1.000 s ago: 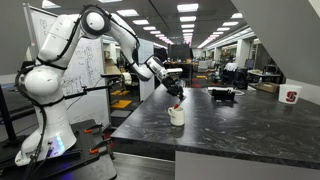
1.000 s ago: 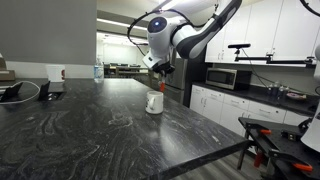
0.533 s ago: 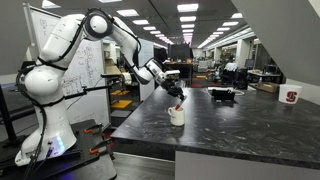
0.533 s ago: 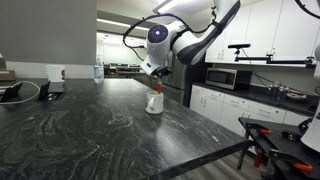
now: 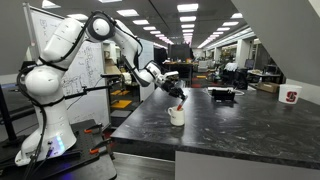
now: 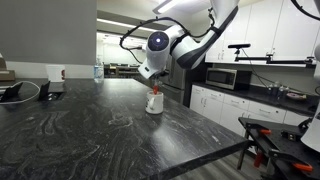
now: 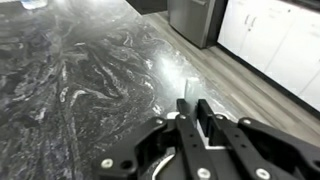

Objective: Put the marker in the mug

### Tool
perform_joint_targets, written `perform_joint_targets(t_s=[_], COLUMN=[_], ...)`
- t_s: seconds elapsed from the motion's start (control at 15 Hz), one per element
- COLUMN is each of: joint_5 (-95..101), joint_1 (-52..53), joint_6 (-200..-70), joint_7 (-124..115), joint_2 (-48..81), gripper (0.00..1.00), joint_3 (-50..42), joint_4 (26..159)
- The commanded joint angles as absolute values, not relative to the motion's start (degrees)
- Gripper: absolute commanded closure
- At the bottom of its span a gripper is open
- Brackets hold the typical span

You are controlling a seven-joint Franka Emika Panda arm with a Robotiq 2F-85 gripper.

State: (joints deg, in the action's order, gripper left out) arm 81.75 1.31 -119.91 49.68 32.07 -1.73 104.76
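Observation:
The small white mug stands on the dark marble counter near its edge in both exterior views (image 5: 176,116) (image 6: 154,103). My gripper (image 5: 178,98) (image 6: 153,84) hangs tilted just above the mug's mouth. It is shut on the marker, whose reddish end (image 5: 180,104) (image 6: 155,91) shows at the mug's rim. In the wrist view the two black fingers (image 7: 190,103) stand close together with a narrow gap. The marker's body is hard to make out there.
A white cup with a red logo (image 5: 291,96) (image 6: 55,73) stands far off on the counter (image 7: 70,70). A black device (image 5: 222,95) (image 6: 15,92) lies further along it. The counter's edge runs close beside the mug. Cabinets and a microwave (image 6: 222,77) stand beyond.
The wrist has tilted and swung a little sideways over the mug. The marker's red end has stayed at the mug's mouth, and the mug has not moved.

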Motion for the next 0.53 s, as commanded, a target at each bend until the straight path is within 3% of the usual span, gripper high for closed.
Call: perform_joint_targets(t_s=[0.0, 0.47], joint_5=[83.31, 71.99], joint_1=[1.45, -0.15], joint_6=[-118.03, -117.48], joint_7=[46.74, 49.89], joint_2=[32.82, 30.21], gripper=[0.56, 0.05], joint_3=[-0.95, 1.9], joint_4=[103.79, 103.76])
